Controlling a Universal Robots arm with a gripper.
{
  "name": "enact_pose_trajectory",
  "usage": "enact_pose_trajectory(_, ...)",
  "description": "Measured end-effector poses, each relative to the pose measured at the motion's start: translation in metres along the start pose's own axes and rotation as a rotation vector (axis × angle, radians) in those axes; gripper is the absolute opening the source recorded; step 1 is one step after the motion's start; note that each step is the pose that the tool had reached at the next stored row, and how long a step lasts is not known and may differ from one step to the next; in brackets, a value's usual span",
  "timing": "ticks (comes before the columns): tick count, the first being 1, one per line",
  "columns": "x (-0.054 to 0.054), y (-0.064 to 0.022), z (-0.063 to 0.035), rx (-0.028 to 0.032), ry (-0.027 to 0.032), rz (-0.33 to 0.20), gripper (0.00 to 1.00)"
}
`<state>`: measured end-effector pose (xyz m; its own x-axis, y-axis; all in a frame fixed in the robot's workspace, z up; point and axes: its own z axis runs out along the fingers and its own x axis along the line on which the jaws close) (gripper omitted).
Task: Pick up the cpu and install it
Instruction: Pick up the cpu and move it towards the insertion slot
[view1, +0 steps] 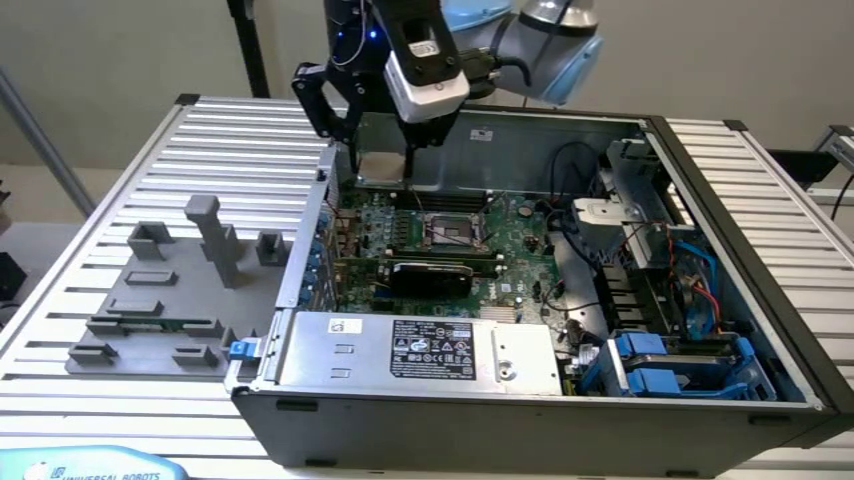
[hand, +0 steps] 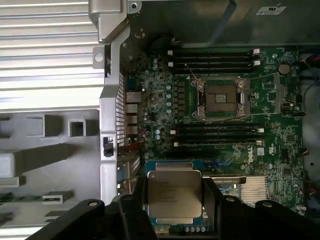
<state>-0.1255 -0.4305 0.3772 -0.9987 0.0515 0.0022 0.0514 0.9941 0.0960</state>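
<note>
The cpu (view1: 383, 167), a small square chip with a silvery-beige top, hangs above the far left corner of the motherboard (view1: 400, 215). My gripper (view1: 383, 172) is shut on it, one black finger on each side. In the wrist view the cpu (hand: 173, 196) sits flat between the two dark fingers (hand: 136, 205), with its printed top facing the camera. The dark square socket (view1: 450, 232) with its metal rim lies open and bare on the board, to the exterior view's right of the held chip and apart from it. It shows as the socket (hand: 221, 97) in the wrist view too.
The open computer case (view1: 534, 415) lies on a slatted metal table (view1: 214, 140). A power supply (view1: 427, 350) fills its near side, and drive bays with blue clips (view1: 667, 365) and cables (view1: 587, 215) stand at the exterior view's right. Grey plastic blocks (view1: 174, 290) stand outside the case at the left.
</note>
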Motion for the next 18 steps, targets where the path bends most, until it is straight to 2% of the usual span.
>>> enact_pose_trajectory(6, -0.025, 0.0141, 0.0096, 0.0001, 0.0, 0.0, 0.55)
enact_pose_trajectory(18, -0.052, 0.0559, 0.0346, 0.0001, 0.0, 0.0, 0.55)
